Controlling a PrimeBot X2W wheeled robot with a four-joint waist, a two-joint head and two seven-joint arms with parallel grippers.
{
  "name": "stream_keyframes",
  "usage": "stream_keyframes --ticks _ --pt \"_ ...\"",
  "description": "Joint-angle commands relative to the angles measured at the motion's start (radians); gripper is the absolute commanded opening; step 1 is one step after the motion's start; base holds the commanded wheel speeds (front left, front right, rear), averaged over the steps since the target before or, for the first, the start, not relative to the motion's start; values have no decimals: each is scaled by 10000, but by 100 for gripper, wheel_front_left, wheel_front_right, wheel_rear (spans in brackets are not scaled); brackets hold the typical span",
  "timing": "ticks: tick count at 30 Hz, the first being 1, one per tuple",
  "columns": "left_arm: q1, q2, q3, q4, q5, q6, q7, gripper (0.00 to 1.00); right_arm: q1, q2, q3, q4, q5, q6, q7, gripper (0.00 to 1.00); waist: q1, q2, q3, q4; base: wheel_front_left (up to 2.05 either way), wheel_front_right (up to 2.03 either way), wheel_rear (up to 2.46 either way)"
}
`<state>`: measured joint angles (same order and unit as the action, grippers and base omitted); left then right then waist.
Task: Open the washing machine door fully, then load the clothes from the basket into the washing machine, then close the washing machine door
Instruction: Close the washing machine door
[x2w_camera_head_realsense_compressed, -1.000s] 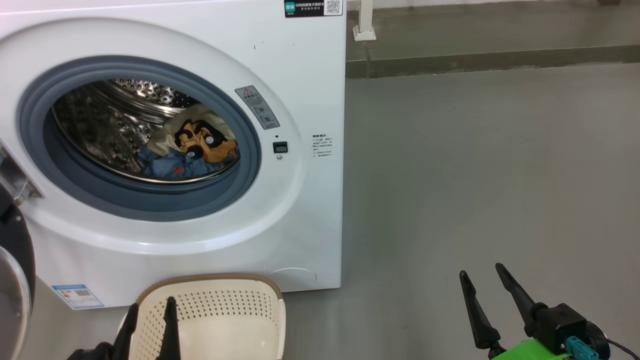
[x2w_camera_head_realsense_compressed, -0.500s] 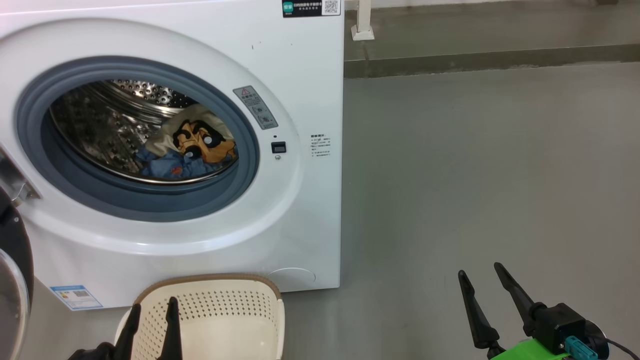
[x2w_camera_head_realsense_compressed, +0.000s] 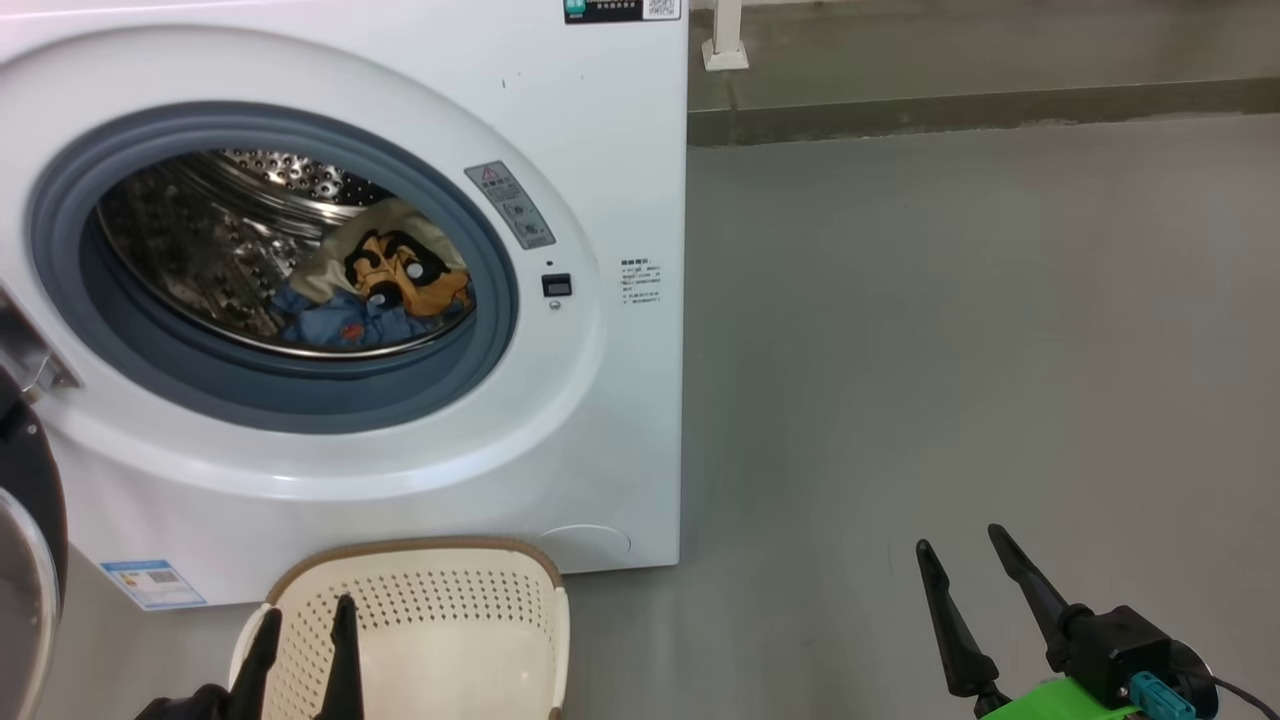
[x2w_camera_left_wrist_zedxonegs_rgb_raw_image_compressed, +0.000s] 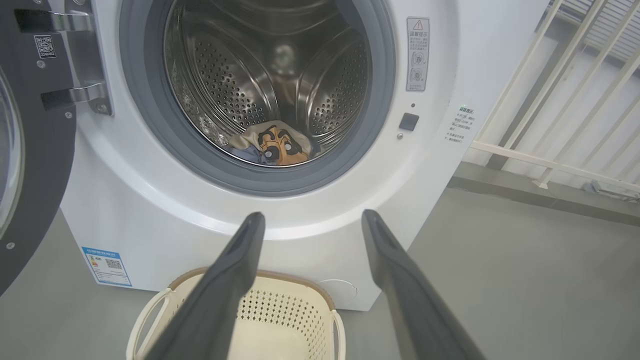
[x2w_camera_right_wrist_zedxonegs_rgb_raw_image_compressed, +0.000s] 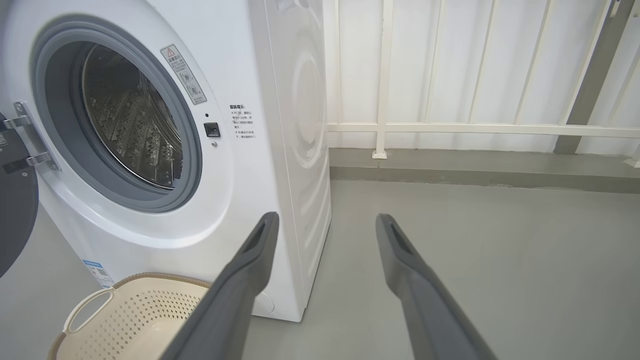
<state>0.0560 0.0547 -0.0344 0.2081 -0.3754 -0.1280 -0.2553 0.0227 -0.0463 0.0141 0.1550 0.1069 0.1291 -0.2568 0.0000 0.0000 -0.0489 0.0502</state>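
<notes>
The left gripper (x2w_camera_head_realsense_compressed: 306, 606) was poised low in front of the washing machine (x2w_camera_head_realsense_compressed: 600, 150), its two dark fingers pointing up and spread wide over the basket (x2w_camera_head_realsense_compressed: 450, 600), gripping nothing. The right gripper (x2w_camera_head_realsense_compressed: 958, 538) hung off to the machine's right above the grey floor (x2w_camera_head_realsense_compressed: 950, 300), fingers likewise wide apart. The washing machine door (x2w_camera_left_wrist_zedxonegs_rgb_raw_image_compressed: 30, 165) stood swung open at the machine's left, showing its black rim and clear glass. The clothes (x2w_camera_head_realsense_compressed: 380, 290) lay heaped at the bottom of the machine's steel drum (x2w_camera_left_wrist_zedxonegs_rgb_raw_image_compressed: 225, 85): light blue fabric with an orange and black cartoon print. The cream, perforated, brown-rimmed basket sat just before the machine's lower front.
</notes>
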Motion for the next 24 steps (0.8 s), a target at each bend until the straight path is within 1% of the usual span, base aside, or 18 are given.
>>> stream_keyframes --ticks 1,6,16,20,24 --pt "-433 163 301 -147 67 -26 -65 100 -247 -39 255 -261 -42 16 -49 100 0 0 9 4 -118 118 0" --pt "-443 177 252 -123 90 -26 -65 100 -275 -39 271 -254 -39 16 -49 100 0 0 26 8 -148 148 0" --pt "-499 253 125 -7 339 -27 -65 100 -326 -39 369 -180 -69 16 -49 100 0 0 53 26 -194 194 0" --pt "-519 248 101 9 375 -27 -65 100 -341 -39 401 -134 -76 16 -49 100 0 0 45 38 -122 122 0" --pt "-531 248 127 -12 394 -27 -65 100 -356 -39 434 -97 -81 16 -49 100 0 0 24 48 -67 67 0"
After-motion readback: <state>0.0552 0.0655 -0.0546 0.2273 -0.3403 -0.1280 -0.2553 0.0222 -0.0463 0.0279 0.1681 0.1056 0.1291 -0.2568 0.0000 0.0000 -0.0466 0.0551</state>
